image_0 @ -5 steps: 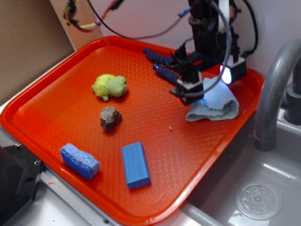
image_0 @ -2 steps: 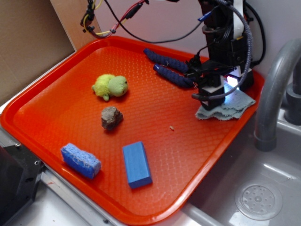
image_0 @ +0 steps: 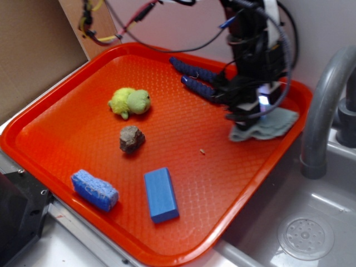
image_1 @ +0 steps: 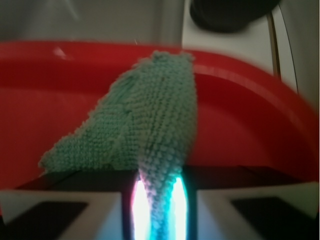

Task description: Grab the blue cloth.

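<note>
The blue cloth (image_0: 267,128), a pale blue-grey woven rag, lies bunched at the right rim of the orange tray (image_0: 67,119). My gripper (image_0: 245,118) stands over its left part, and its black body hides some of the fabric. In the wrist view a fold of the blue cloth (image_1: 150,130) runs down between my two glowing fingers, and my gripper (image_1: 157,210) is shut on that fold. The rest of the rag spreads away toward the tray's red rim (image_1: 260,100).
On the tray lie a dark navy rope (image_0: 194,78) behind the gripper, a yellow-green plush toy (image_0: 130,102), a brown rock (image_0: 131,138), a bright blue block (image_0: 161,194) and a blue sponge (image_0: 94,189). A grey sink (image_0: 306,233) and faucet (image_0: 320,105) stand to the right.
The gripper came down on the cloth. The cloth now lies a little nearer the tray's right rim, and flatter. The other objects have not moved.
</note>
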Robot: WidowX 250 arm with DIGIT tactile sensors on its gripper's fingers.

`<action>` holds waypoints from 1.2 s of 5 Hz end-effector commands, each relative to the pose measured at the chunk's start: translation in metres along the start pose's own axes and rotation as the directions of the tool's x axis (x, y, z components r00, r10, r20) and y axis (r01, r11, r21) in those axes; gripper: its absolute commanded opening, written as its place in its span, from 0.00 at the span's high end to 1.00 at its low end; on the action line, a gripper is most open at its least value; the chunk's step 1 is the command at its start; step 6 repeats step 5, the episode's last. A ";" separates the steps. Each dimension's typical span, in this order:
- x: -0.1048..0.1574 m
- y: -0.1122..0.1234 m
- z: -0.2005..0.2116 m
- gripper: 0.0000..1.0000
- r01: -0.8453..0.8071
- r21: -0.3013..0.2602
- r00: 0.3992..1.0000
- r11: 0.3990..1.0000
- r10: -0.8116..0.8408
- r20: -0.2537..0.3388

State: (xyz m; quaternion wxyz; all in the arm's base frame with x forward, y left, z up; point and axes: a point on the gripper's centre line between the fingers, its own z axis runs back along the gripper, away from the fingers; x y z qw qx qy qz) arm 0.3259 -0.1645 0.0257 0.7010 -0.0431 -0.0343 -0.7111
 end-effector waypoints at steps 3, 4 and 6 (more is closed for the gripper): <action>-0.041 -0.084 0.187 1.00 -0.830 0.204 0.523 0.520 0.851 -0.044; -0.041 -0.096 0.207 1.00 -0.938 0.185 0.299 0.293 0.954 0.001; -0.062 -0.102 0.216 1.00 -0.997 0.056 0.059 0.052 0.992 0.115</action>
